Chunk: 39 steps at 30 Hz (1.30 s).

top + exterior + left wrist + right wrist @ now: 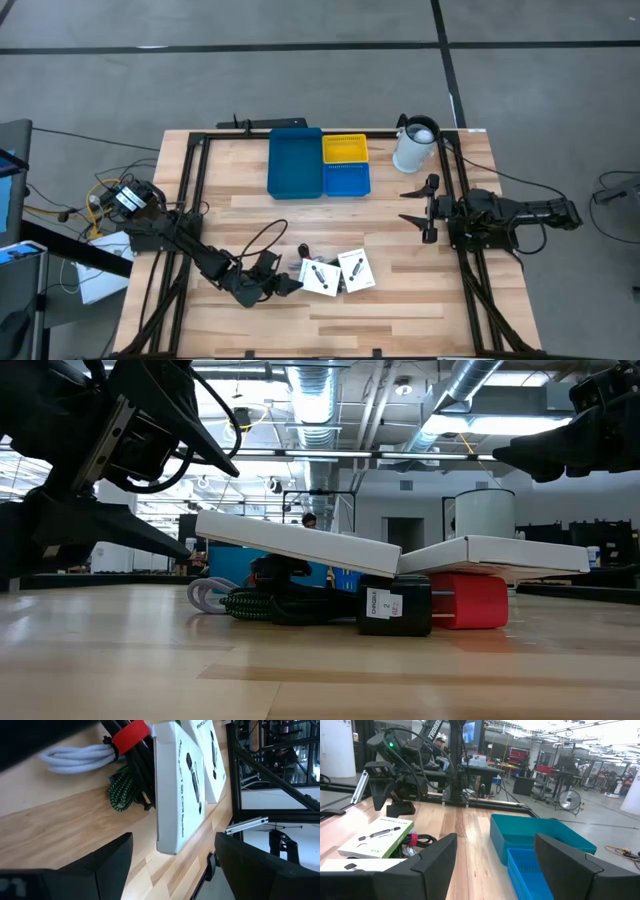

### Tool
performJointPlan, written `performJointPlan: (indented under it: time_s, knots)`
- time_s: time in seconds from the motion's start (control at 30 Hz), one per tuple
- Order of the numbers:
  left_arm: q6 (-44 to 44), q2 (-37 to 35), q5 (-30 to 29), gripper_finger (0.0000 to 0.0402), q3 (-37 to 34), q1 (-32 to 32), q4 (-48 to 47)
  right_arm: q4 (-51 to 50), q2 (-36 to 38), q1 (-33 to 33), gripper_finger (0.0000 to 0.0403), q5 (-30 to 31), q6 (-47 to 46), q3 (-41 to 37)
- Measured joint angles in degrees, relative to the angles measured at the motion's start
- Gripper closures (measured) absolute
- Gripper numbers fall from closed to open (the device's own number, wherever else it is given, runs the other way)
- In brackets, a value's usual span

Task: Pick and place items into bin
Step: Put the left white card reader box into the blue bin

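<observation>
- Two white flat boxes point(337, 272), each printed with a slim black part, lie side by side near the front edge of the worktop point(400, 300); from table height they tilt up like a shallow roof point(300, 542) over the pieces below.
- Under them sit a small black block point(395, 606) with a white label and, touching it, a red block point(470, 601).
- Beside these lie coiled cables: a green-and-black braided one point(120, 795), a white one point(75, 757), and black ones bound by a red strap point(131, 734).
- Left pincer point(290, 284) hovers just beside the boxes, fingers spread.
- Right pincer point(425, 208) waits well apart by the worktop's right side, fingers spread.
- Blue bin point(296, 162) with a yellow tray point(345, 149) stands at the back.
</observation>
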State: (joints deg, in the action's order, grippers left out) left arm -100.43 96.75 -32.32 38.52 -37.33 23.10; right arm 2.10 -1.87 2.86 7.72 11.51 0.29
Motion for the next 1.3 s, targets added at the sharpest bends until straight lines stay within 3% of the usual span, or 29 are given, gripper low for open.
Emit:
performJointPlan:
  time_s: [0.83,1.3]
  knots:
    - [-0.3,0.0,-1.5,0.0131,0.1,-0.2,-0.3,0.0,0.0,0.0,0.0143,0.0,0.0,0.0]
    - [-0.3,0.0,-1.0,0.0131,5.3,-0.2,-10.5,0.0,0.0,0.0,0.0143,0.0,0.0,0.0]
